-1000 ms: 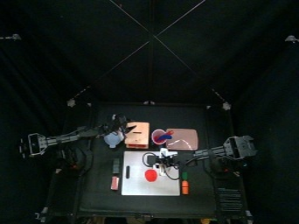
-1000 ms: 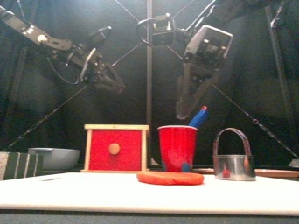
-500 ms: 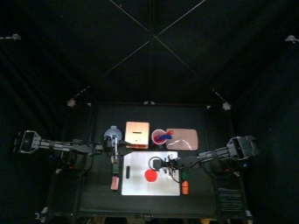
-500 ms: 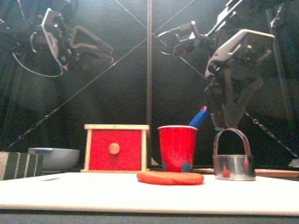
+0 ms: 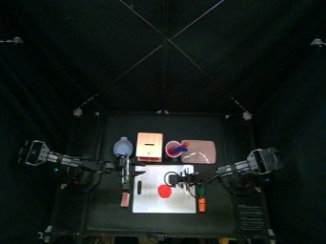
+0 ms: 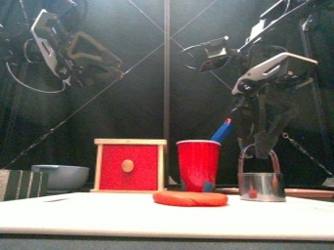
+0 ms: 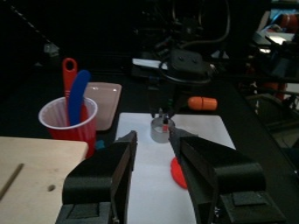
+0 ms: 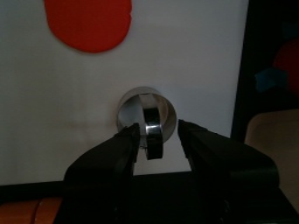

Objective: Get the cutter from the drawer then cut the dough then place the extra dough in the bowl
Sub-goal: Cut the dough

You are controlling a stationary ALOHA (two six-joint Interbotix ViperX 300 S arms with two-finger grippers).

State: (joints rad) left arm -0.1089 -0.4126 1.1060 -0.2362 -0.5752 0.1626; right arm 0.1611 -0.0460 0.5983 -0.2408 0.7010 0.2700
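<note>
Black table inside black curtains, white board at front-centre. Red dough lies flat on the board, one whole disc, uncut. Metal cutter stands upright on the board, near the dough on its right, not touching it. R gripper comes down from above w/ jaws open around the cutter's wire handle; cutter rim rests on the board. L gripper hangs over the table's left side, left of the board, jaws spread wide w/ nothing between them.

Behind the board, left to right: blue-grey bowl, wooden box w/ red drawer front flush in it, red cup w/ blue knife sticking out. In the top view the cup sits at the left end of the pink tray, just beside the box. Orange toy lies at the board's right edge, near the front; can't tell what food it is.
</note>
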